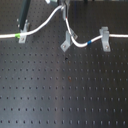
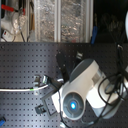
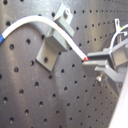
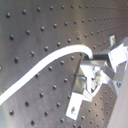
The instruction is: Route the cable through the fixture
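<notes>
The white cable [image 1: 45,22] runs from the first exterior view's left, with its green band [image 1: 19,35] at the left upright clip [image 1: 22,31]. It rises to my gripper [image 1: 62,10] at the top edge. From there it drops past the leaning grey fixture [image 1: 66,42], then runs by the blue band [image 1: 89,43] through the right upright clip [image 1: 105,39]. In the first wrist view the gripper [image 3: 92,60] is shut on the cable [image 3: 65,37], which lies across the fixture [image 3: 52,45]. I cannot tell whether it sits in the fork.
The black perforated board [image 1: 65,90] fills the first exterior view and the lower two thirds of the second. In the second exterior view the white arm body [image 2: 82,92] covers the middle, with clips [image 2: 45,82] to its left. Shelving and clutter [image 2: 55,20] stand behind the board.
</notes>
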### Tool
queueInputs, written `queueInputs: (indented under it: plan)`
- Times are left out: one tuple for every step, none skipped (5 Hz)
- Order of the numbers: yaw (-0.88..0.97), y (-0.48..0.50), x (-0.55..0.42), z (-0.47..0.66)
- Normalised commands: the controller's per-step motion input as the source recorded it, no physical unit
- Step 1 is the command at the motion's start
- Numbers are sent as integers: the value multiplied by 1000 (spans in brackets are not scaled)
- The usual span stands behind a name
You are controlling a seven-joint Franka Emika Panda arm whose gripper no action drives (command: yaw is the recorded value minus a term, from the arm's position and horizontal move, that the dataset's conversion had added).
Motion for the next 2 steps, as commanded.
queueInputs:
  plan:
    - [0, 8, 15, 0]
    - [0, 87, 160, 6]
